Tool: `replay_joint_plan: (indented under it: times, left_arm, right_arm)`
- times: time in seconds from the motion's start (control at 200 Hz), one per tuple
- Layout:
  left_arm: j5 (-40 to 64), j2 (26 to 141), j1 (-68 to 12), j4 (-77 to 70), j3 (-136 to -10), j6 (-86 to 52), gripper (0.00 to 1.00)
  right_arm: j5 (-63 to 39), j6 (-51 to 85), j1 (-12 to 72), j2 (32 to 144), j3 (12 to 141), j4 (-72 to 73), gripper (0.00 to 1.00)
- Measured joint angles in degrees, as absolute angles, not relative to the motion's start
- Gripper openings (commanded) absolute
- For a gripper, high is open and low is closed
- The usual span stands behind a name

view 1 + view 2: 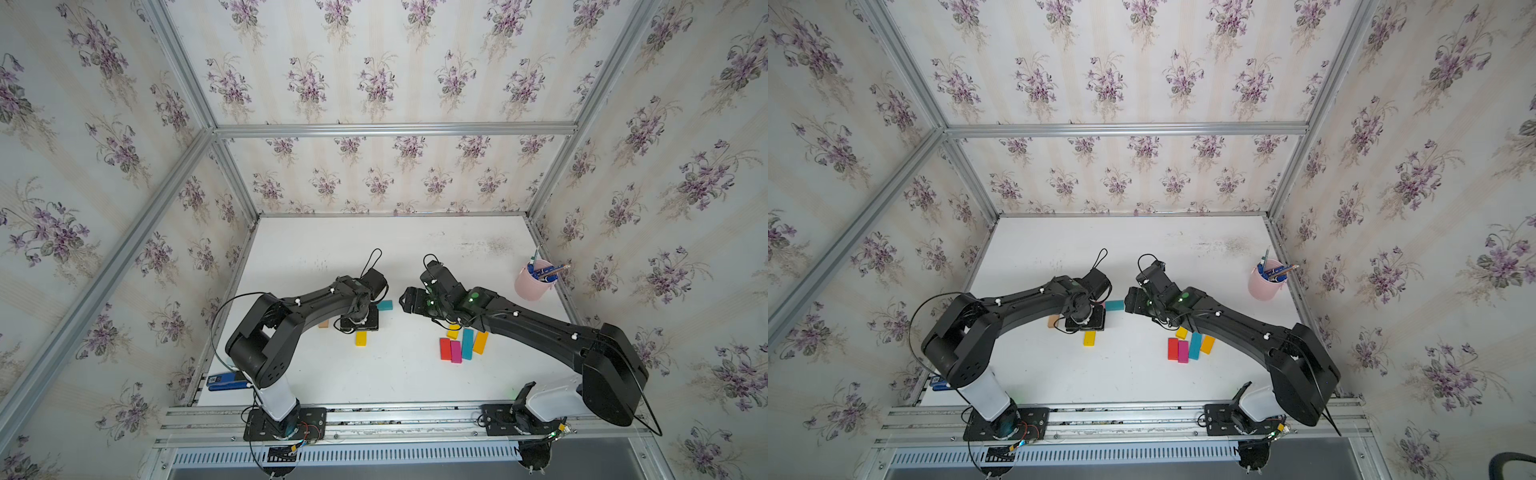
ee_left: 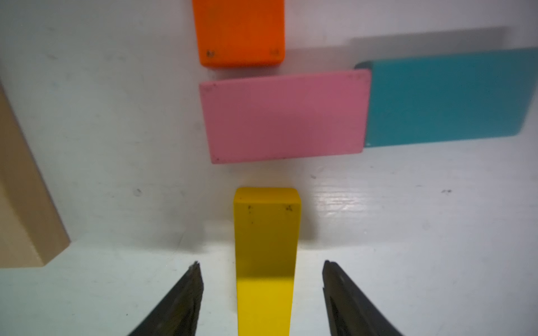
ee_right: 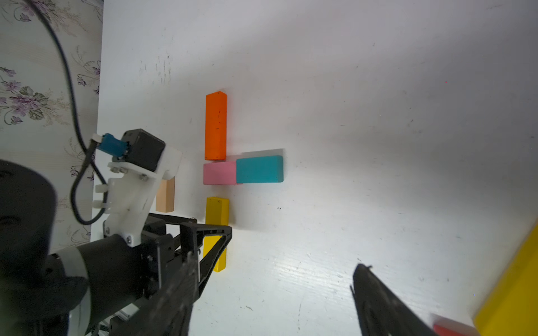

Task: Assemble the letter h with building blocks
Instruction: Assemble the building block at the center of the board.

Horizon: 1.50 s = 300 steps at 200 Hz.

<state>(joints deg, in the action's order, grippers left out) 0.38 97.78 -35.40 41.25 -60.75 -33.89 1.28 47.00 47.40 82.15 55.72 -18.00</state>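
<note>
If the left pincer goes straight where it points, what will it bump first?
Probably the yellow block, lying between the open fingers of the left pincer; the table comes after. Depth is hard to judge.

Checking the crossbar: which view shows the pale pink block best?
Left wrist: the pale pink block shows whole and close. Right wrist shows it whole but small; in both top views the left arm mostly hides it.

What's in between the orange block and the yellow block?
The pink block lies between the orange block and yellow block, clear in the left wrist view.
</note>
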Motion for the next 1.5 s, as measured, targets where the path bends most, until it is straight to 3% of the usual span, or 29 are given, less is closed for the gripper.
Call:
replay_joint_plan:
  times: [0.26,0.599,0.854,1.199,1.349,1.498]
  left_arm:
    - [-3.0,77.6,-35.2,46.3,-58.3,-34.1,0.77]
    - [-7.9,52.3,-24.8,59.2,-56.4,-34.3,0.71]
    - [-5.5,50.0,-21.8,60.0,-54.4,-34.0,0.68]
    - [-1.5,50.7,-20.4,59.0,-52.9,-33.8,0.66]
    - [-1.0,51.1,-20.2,58.8,-52.9,-33.8,0.66]
    - [-0.2,51.3,-20.1,58.7,-52.9,-33.5,0.66]
  right_arm:
    - [4.6,49.8,53.5,87.4,59.1,-18.5,0.86]
    - [7.0,52.5,63.2,110.1,77.4,-20.4,0.83]
    - [9.1,54.0,65.6,120.8,87.3,-27.4,0.76]
    - [10.9,53.7,65.9,125.3,92.7,-31.7,0.51]
    - [10.9,53.5,65.9,126.8,95.3,-33.2,0.49]
    - [11.0,53.5,65.8,128.0,97.3,-34.6,0.40]
